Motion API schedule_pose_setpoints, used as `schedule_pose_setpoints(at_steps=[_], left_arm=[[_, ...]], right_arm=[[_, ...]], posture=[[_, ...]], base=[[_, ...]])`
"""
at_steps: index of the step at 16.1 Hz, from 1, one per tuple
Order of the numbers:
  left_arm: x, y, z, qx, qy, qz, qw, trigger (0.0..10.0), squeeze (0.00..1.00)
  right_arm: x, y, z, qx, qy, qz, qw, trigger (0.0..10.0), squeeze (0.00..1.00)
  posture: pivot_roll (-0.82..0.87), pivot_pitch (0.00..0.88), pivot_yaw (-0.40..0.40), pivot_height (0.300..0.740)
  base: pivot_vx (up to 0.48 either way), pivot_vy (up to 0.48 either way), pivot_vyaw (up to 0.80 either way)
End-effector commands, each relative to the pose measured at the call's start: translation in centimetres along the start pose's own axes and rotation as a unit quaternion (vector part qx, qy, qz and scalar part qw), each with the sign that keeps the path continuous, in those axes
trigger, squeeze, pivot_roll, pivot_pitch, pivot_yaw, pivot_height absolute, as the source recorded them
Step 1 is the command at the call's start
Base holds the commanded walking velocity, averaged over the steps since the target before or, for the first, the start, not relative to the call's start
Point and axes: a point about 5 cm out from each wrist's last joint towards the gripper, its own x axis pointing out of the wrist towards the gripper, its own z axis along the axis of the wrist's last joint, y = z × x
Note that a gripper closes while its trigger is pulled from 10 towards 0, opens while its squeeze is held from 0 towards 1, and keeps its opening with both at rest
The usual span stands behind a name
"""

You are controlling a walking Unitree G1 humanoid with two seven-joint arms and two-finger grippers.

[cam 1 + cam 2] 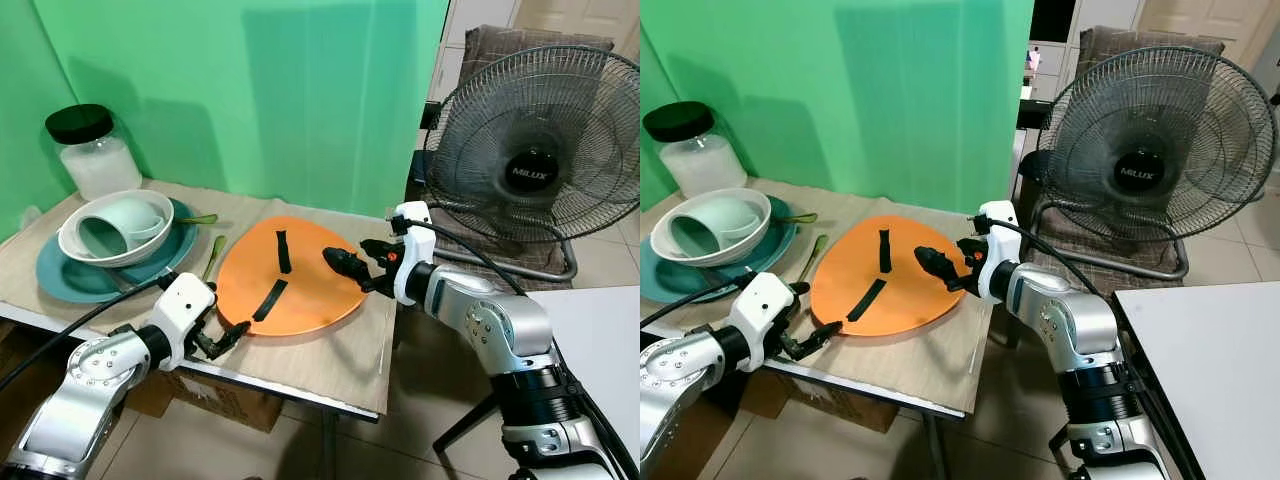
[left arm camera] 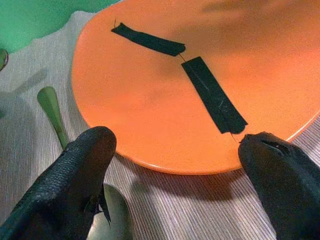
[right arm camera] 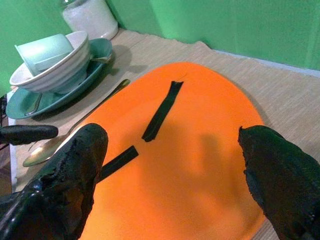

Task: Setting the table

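An orange placemat [image 1: 305, 290] with two black tape strips [image 1: 283, 251] lies in the middle of the beige-covered table. My left gripper [image 1: 222, 338] is open at the mat's near left edge, its fingers [image 2: 75, 180] spread on the near side of the rim just above the cloth. Over the mat's right edge my right gripper [image 1: 352, 262] hovers open, with nothing between its fingers [image 3: 70, 175]. A green-handled spoon [image 1: 214, 256] lies left of the mat. Further left, a teal plate [image 1: 60, 280] carries a white bowl [image 1: 72, 246] with a mint cup [image 1: 115, 228] on its side.
A glass jar with a black lid [image 1: 90, 150] stands at the back left, against the green backdrop. A large floor fan [image 1: 540, 150] stands right of the table, close behind my right arm. The table's front edge [image 1: 300, 388] runs just under my left gripper.
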Motion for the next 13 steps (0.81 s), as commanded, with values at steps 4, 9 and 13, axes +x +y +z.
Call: schedule_pose_setpoints(at_steps=[4, 9, 13], left_arm=[[0.7, 1.7, 3.5, -0.045, -0.105, 0.027, 0.993, 10.0, 0.00], [2.4, 1.7, 0.0, -0.033, -0.009, 0.037, 0.999, 10.0, 0.00], [1.8, 0.8, -0.9, -0.043, -0.005, 0.035, 0.998, 10.0, 0.00]], right_arm=[[0.1, -0.1, 0.9, -0.006, -0.014, 0.005, 1.000, 10.0, 0.00], [0.1, -0.2, 0.8, -0.012, -0.012, 0.003, 1.000, 10.0, 0.00], [-0.2, -0.8, 0.4, -0.012, -0.008, -0.008, 1.000, 10.0, 0.00]], posture=[[-0.08, 0.000, 0.014, 0.740], [-0.09, 0.000, 0.025, 0.740], [-0.09, 0.000, 0.018, 0.740]], base=[[0.000, 0.000, 0.00], [0.000, 0.000, 0.00], [0.000, 0.000, 0.00]])
